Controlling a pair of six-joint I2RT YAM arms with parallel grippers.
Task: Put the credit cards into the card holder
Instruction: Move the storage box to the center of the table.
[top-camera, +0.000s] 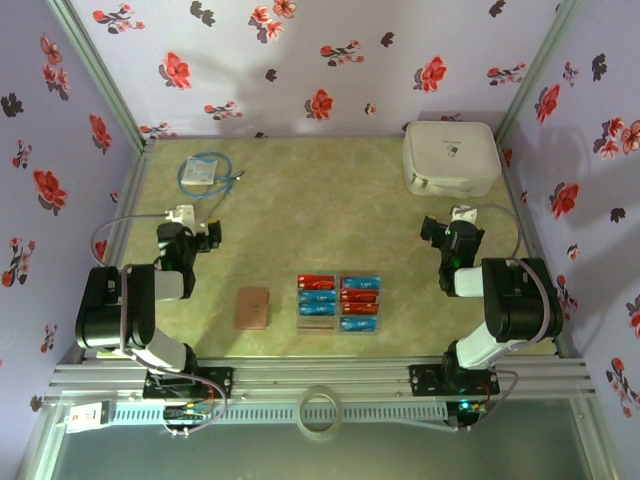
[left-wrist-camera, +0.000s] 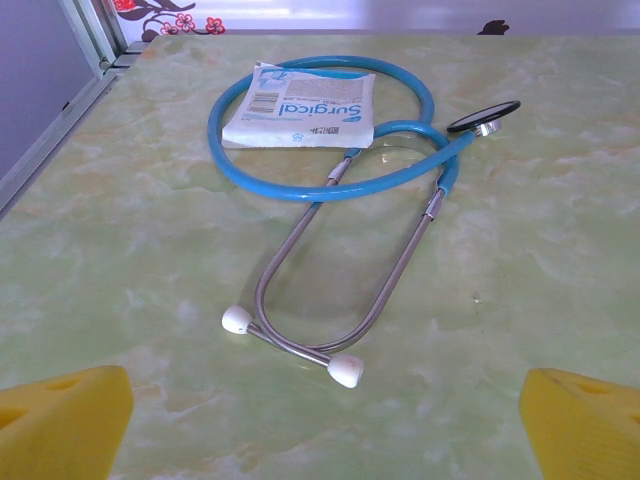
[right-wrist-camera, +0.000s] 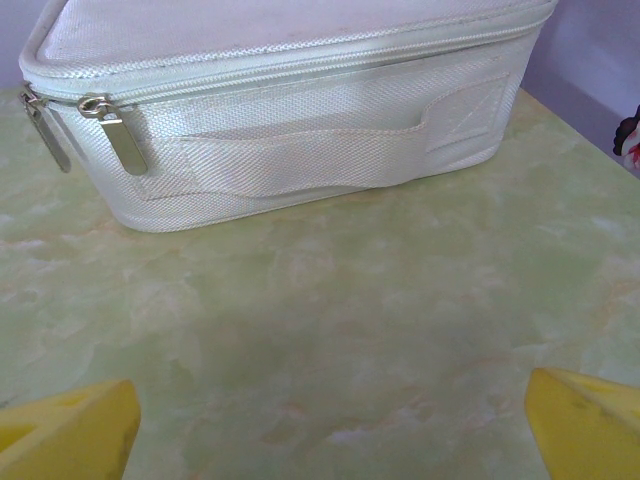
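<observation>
Credit cards (top-camera: 338, 302) in two columns near bench front edge; card holder (top-camera: 252, 307) beside, apart. Left gripper (top-camera: 212, 235), right gripper (top-camera: 432, 232) spread wide, empty.

We take this for a robot test booth in a lab: a marbled green table (top-camera: 300, 215) boxed in by aluminium framing (top-camera: 537, 75), its left, right and far walls (top-camera: 330, 75) hung with flower-printed sheeting, with the left arm (top-camera: 120, 310) and right arm (top-camera: 515, 300) bolted to the near rail (top-camera: 320, 373).
</observation>
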